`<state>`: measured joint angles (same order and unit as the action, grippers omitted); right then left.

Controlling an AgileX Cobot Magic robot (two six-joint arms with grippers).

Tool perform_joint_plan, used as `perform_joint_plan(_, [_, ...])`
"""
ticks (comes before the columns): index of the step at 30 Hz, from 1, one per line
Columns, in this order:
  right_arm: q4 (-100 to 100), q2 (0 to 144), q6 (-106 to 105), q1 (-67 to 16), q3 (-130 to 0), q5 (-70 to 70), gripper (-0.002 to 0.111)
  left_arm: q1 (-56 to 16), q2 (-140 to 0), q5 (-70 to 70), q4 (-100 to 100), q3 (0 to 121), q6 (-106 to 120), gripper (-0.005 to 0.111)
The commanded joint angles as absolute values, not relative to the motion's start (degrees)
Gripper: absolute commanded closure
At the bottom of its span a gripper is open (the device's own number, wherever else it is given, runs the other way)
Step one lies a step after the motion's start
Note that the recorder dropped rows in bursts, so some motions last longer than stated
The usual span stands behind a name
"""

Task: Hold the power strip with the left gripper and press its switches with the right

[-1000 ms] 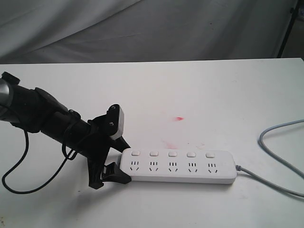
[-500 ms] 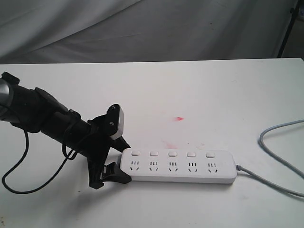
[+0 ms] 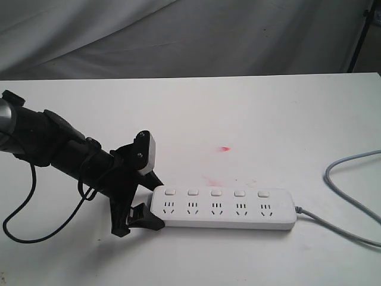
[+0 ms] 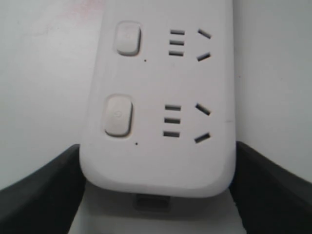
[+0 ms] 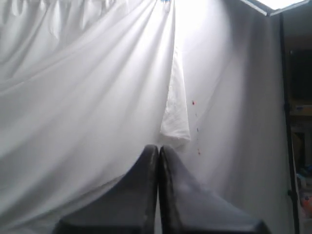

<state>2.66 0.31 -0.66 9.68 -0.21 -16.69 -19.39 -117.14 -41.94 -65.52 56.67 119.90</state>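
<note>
The power strip (image 3: 223, 208) lies flat on the white table (image 3: 268, 113), its grey cord (image 3: 357, 156) trailing off to the right. My left gripper (image 3: 153, 202) is shut on the strip's left end, one black jaw against each long side. The left wrist view shows that end of the power strip (image 4: 161, 97) held between the dark jaws of the left gripper (image 4: 157, 153). Its switches (image 3: 216, 193) run along the far edge; two of these switches (image 4: 118, 114) show close up. My right gripper (image 5: 158, 148) is shut on nothing, faces a white curtain, and is out of the exterior view.
A small red stain (image 3: 224, 148) marks the table behind the strip. Loose black cable (image 3: 33, 179) hangs from the left arm at the left edge. A grey-white curtain (image 3: 178, 36) backs the table.
</note>
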Motion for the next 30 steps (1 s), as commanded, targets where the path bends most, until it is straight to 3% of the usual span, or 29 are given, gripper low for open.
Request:
perform_joint_plan(1, [5.2,0.0,9.6,9.8,0.0,-28.9,0.108,-19.6,-117.2,-40.2,-65.9,57.0,120.0,0.107])
perform_joint_plan(5, [-1.0,0.0,17.1,9.8,0.0,-31.0,0.108,-19.6,-117.2,-40.2,-65.9,57.0,120.0,0.107])
perform_joint_plan(11, [-15.3,5.8,32.9,9.8,-12.1,-17.7,0.108,-19.6,-117.2,-40.2,-65.9,57.0,120.0,0.107])
perform_joint_plan(25, [-68.6,43.1,76.2,9.8,-45.6,-21.1,0.108,-19.6,-117.2,-40.2,-65.9,57.0,120.0,0.107])
perform_joint_plan(30, [-80.6,55.9,81.2,9.8,-57.9,-22.6,0.108,-19.6,-117.2,-40.2,-65.9,57.0,120.0,0.107])
